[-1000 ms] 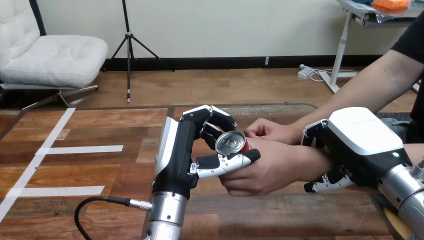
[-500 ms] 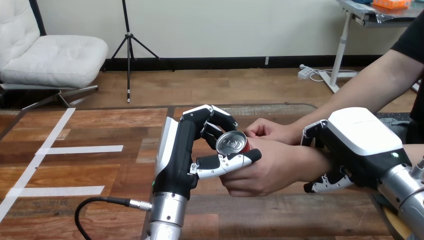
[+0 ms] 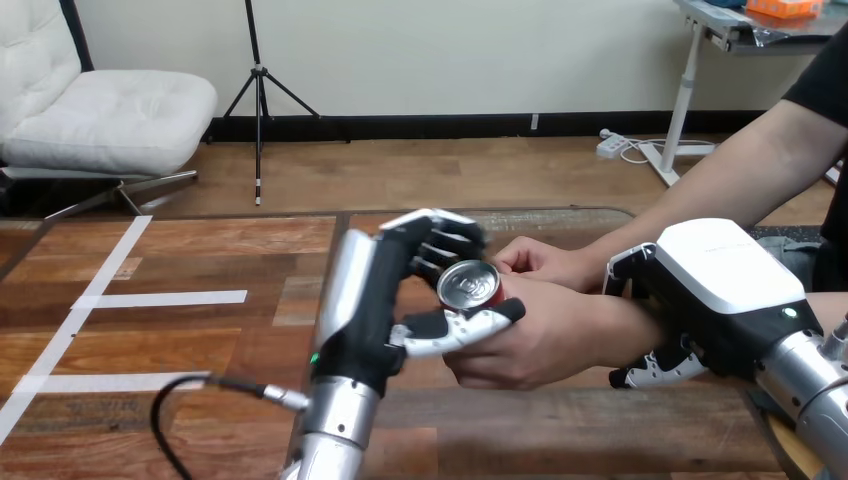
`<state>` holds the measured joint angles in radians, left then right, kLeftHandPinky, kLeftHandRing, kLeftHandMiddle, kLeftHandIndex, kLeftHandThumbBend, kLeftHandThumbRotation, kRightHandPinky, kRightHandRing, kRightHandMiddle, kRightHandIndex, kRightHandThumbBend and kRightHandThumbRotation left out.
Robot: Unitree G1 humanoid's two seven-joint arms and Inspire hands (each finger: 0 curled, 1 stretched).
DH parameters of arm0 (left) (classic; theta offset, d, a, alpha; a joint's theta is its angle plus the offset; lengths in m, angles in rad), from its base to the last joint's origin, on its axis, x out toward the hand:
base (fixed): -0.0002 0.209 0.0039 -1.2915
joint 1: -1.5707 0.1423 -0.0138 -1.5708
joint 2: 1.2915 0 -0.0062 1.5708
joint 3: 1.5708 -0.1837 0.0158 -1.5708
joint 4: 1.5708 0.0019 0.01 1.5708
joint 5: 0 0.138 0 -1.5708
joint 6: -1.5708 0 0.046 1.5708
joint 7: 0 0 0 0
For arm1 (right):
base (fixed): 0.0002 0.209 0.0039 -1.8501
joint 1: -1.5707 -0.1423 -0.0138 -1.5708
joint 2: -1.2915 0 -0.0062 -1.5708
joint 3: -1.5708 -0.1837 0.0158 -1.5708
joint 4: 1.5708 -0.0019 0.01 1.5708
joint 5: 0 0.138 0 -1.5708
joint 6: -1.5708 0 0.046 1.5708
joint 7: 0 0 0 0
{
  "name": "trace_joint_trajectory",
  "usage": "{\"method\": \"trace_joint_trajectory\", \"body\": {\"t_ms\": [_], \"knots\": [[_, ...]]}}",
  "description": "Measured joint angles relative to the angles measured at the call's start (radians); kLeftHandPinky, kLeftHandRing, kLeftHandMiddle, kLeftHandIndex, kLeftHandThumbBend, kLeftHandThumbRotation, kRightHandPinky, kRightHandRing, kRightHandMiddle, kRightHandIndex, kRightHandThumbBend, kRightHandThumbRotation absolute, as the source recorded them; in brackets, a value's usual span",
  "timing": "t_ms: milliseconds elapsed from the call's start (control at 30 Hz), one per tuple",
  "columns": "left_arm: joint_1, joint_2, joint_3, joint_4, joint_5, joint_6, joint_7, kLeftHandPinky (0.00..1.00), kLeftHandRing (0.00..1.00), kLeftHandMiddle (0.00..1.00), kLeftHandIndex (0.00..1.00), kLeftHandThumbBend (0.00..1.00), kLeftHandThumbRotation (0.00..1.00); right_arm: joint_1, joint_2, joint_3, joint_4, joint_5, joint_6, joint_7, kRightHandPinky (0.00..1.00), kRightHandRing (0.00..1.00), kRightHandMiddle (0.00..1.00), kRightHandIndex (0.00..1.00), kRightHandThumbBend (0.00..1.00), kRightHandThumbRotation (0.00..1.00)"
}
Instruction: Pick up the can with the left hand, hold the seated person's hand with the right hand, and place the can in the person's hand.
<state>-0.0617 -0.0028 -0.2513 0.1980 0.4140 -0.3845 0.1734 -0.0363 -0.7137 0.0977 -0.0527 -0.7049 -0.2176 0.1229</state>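
head view: left robot hand (image 3: 375,295) grips can (image 3: 468,284) w/ person's hand (image 3: 530,345); right robot hand (image 3: 720,290) clasps wrist (image 3: 622,325).

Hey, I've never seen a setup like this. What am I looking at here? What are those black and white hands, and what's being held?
The picture comes from a camera on a humanoid robot's head, looking down across a wooden table. The two machine hands are the robot's own. Its left hand has its fingers curled round a can. A person sits at the right. The person's near hand is wrapped round the can from the other side, so both are on it. The robot's right hand is closed round the person's wrist. The person's far hand sits just behind the can. White tape strips are stuck on the table at the left.
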Motion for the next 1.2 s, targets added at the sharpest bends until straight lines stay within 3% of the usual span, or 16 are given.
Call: {"method": "trace_joint_trajectory", "body": {"t_ms": [167,533,767,1200], "knots": [[0.001,0.01,-0.012,-0.036,0.003,0.036,-0.069,0.96,0.97,0.98,0.98,0.77,0.31,0.0,0.0,0.0,0.01,0.0,-0.004,-0.001,0.18,0.23,0.31,0.44,0.79,0.0],[0.004,0.036,-0.015,-0.066,-0.085,0.063,-0.216,1.0,1.0,1.0,1.0,0.78,0.49,0.0,-0.001,-0.003,0.026,0.0,-0.005,-0.003,0.17,0.22,0.3,0.46,0.8,0.0],[0.005,0.037,-0.016,-0.069,-0.136,0.061,-0.275,1.0,1.0,1.0,1.0,0.81,0.52,0.0,-0.001,-0.004,0.029,0.0,-0.005,-0.004,0.28,0.36,0.44,0.51,0.81,0.0],[0.005,0.038,-0.016,-0.069,-0.166,0.04,-0.311,1.0,1.0,1.0,1.0,0.87,0.53,0.001,0.0,0.003,0.018,-0.025,0.008,0.006,0.49,0.58,0.64,0.66,0.83,0.01]]}}
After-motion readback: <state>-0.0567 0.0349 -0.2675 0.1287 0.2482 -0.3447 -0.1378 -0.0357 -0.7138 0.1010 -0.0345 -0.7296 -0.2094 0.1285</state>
